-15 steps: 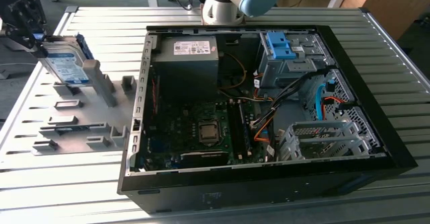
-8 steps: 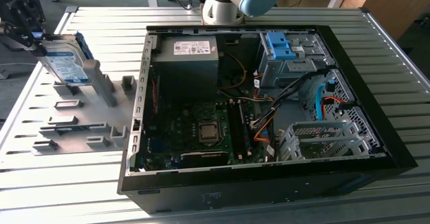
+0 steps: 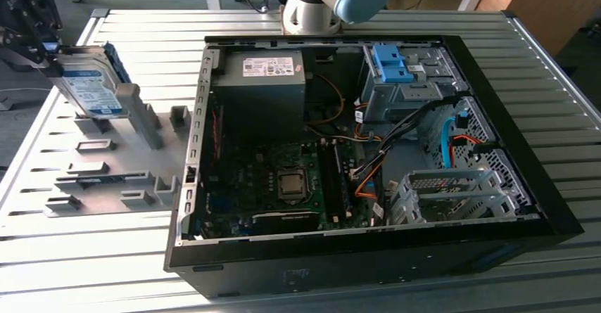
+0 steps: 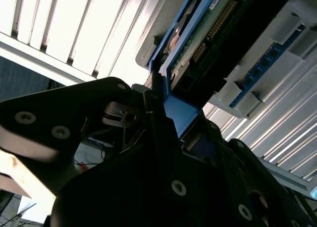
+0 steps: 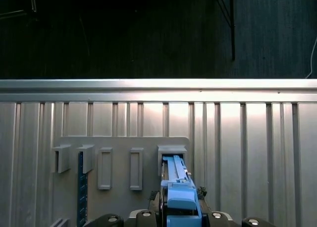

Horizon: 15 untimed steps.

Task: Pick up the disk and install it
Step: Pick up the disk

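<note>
Black sheet-metal computer case (image 3: 554,221), one in number, lies on its side with the panel off, nearest in the exterior view. Inside it are one dark circuit board (image 3: 239,186) carrying one square silver processor socket (image 3: 291,184) and, toward the exterior view's right, one perforated silver metal drive cage (image 3: 451,190). Deeper in the case sit one large dark grey box (image 3: 258,95) bearing one small white sticker (image 3: 267,66), its print too small to read, and one bright blue plastic bracket (image 3: 390,63) with no label; black, orange and blue cables (image 3: 413,126) run between them. The case rests on one slatted silver aluminium table (image 3: 94,257). To the exterior view's left of the case lies one pale grey plastic holder plate (image 3: 112,160); the first wrist view shows five raised pockets in a row on it and one blue strip (image 5: 80,187) along the plate. The disk (image 3: 92,91), one flat rectangular silver metal hard drive with blue plastic rails, stands on edge and slightly tilted, its lower end at the end pocket of that row; whether it is seated there cannot be told. Its one white-and-blue label faces the exterior camera, the black print not legible. One black gripper (image 3: 49,44) pinches the disk's upper end, its fingers (image 4: 156,118) pressed against a blue rail in the second wrist view. Farthest, one grey-and-blue arm joint (image 3: 324,3) stands beyond the case.
</note>
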Tool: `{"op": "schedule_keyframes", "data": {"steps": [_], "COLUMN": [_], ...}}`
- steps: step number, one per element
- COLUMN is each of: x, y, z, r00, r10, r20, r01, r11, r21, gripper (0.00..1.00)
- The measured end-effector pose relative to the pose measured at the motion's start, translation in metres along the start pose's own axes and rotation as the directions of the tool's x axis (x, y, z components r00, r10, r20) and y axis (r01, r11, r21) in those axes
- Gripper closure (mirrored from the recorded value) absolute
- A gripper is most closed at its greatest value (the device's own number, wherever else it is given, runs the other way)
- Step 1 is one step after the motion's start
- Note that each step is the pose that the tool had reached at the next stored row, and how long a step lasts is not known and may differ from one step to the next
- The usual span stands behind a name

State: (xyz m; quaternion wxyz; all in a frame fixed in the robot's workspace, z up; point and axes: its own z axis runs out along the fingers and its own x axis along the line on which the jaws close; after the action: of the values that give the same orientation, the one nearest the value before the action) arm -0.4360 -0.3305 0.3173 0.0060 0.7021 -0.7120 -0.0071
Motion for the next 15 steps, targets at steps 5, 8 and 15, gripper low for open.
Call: {"op": "schedule_keyframes", "data": {"steps": [5,8,15], "x": [0.0,-0.0001,-0.0001], "y": [0.0001,0.0001,0.0002], "z": [-0.0035,-0.005,-0.0081], "r00": [1.0,1.0,1.0], "r10": [0.0,0.0,0.0], "r20": [0.0,0.0,0.0], "r01": [0.0,0.0,0.0], "r11": [1.0,1.0,1.0], "r21": [0.0,0.0,0.0], "gripper": [0.64,0.64,0.64]}}
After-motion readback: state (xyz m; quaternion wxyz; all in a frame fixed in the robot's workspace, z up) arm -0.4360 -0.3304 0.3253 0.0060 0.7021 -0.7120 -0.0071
